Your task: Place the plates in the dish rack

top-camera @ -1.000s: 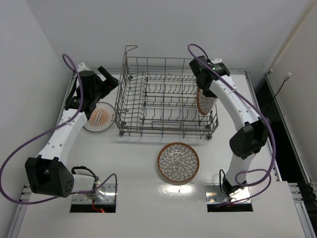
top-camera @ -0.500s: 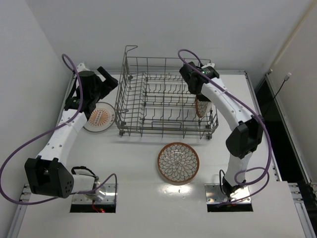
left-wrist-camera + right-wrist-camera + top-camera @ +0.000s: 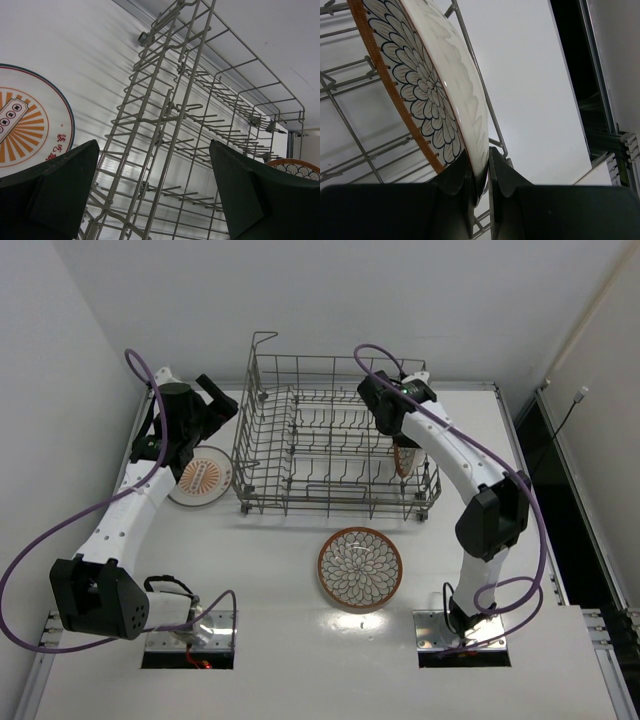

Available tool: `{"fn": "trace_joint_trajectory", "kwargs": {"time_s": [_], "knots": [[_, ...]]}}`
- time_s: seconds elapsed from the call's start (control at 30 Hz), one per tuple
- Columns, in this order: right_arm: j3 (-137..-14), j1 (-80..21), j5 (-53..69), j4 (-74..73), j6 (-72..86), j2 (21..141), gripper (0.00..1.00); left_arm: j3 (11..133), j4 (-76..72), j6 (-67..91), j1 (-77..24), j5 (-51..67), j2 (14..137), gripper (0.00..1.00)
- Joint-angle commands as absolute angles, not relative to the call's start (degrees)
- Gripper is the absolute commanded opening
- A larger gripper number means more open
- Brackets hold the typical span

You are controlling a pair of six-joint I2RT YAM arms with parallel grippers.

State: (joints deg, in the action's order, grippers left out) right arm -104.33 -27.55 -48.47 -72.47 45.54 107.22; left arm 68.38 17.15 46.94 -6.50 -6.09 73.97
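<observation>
My right jaws are clenched on the rim of a brown-rimmed round plate with a white petal pattern [image 3: 420,95]. They hold it on edge and tilted inside the grey metal wire dish rack [image 3: 335,440], at its 3 o'clock end, close to the end wires. My left jaws are released, spread wide with nothing between them. They hover by the 12 o'clock edge of the white-rimmed round plate with an orange sunburst centre [image 3: 203,478]. That plate lies flat on the white worktop [image 3: 270,570] at the rack's 9 o'clock side. A second brown-rimmed petal plate [image 3: 360,568] lies flat at the rack's 6 o'clock, apart from it.
</observation>
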Motion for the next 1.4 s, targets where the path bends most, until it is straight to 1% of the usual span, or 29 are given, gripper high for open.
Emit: {"fn": "trace_joint_trajectory", "kwargs": {"time_s": [0.0,0.4,0.5,0.53,0.6,0.63,0.7,0.73,0.8,0.83,0.9,0.93,1.0,1.03,1.1,1.13,1.17,1.2,1.23,1.27,1.3,1.33,1.37], "knots": [[-100.4,-28.4,-37.3,-66.6,47.5,109.8,0.03,67.9,16.0,46.3,-6.5,-6.9,71.9,0.90],[-91.8,-27.8,-31.2,-63.2,50.4,111.6,0.03,67.9,16.0,45.8,-6.5,-7.5,71.4,0.90],[-92.6,-27.8,-31.2,-63.2,50.4,111.6,0.06,67.9,16.0,45.8,-6.5,-7.5,71.4,0.90],[-93.6,-27.8,-31.7,-63.8,50.4,111.6,0.14,67.3,16.0,45.8,-6.5,-7.5,71.4,0.90],[-95.2,-27.8,-31.7,-64.4,49.8,111.6,0.24,67.3,16.5,45.8,-6.5,-7.5,71.4,0.90],[-95.8,-27.8,-31.7,-64.4,49.8,111.6,0.32,67.3,16.5,45.8,-6.5,-7.5,71.4,0.90],[-97.5,-27.8,-31.7,-65.6,49.3,111.1,0.39,67.3,16.5,45.8,-6.5,-8.1,71.4,0.90],[-98.0,-27.8,-31.7,-65.6,49.3,110.0,0.48,67.3,16.5,45.8,-6.5,-8.1,71.4,0.90],[-99.5,-27.8,-33.1,-66.1,48.8,108.6,0.50,67.3,16.5,45.2,-6.5,-8.1,71.4,0.90],[-100.9,-27.8,-33.1,-66.1,47.8,107.8,0.54,67.3,17.1,45.2,-6.5,-8.6,70.8,0.90],[-104.7,-27.8,-33.8,-66.1,45.4,105.7,0.62,66.8,17.1,45.2,-6.5,-8.6,70.8,0.90],[-106.0,-27.8,-33.3,-66.1,44.0,104.9,0.68,66.8,17.1,45.2,-6.5,-8.6,70.8,0.90],[-109.1,-27.2,-30.1,-65.5,39.3,102.8,0.73,66.8,17.1,45.2,-6.5,-8.6,70.8,0.90],[-112.6,-27.2,-29.4,-66.1,38.4,102.2,0.79,66.8,17.1,45.2,-6.5,-8.6,70.8,0.90],[-115.7,-26.6,-28.7,-68.6,38.4,100.0,0.89,67.4,17.1,45.2,-6.5,-8.6,71.5,0.90],[-114.1,-25.9,-27.2,-68.6,37.8,98.7,0.92,68.0,17.1,45.2,-6.5,-8.6,72.0,0.90],[-111.3,-25.9,-25.5,-67.0,36.9,97.0,0.92,68.0,17.1,45.2,-6.5,-8.6,72.0,0.90],[-107.4,-25.4,-23.3,-64.8,36.2,91.5,0.92,68.0,17.1,45.2,-6.5,-8.6,72.0,0.90],[-96.0,-25.4,-17.5,-61.4,35.5,87.7,0.92,68.0,17.1,45.2,-6.5,-8.6,72.5,0.90],[-89.2,-24.7,-13.9,-51.9,35.0,83.1,0.92,68.0,17.1,45.2,-6.5,-8.6,72.5,0.90],[-82.2,-24.7,-9.8,-46.6,35.0,78.1,0.94,68.0,17.1,45.2,-6.5,-8.6,72.5,0.90],[-71.0,-23.2,-3.3,-42.5,38.4,68.6,1.00,68.5,17.1,45.2,-6.5,-8.1,72.5,0.90],[-66.2,-22.6,-1.1,-39.6,40.2,64.3,1.00,68.6,17.1,45.2,-6.5,-8.1,73.1,0.90]]}}
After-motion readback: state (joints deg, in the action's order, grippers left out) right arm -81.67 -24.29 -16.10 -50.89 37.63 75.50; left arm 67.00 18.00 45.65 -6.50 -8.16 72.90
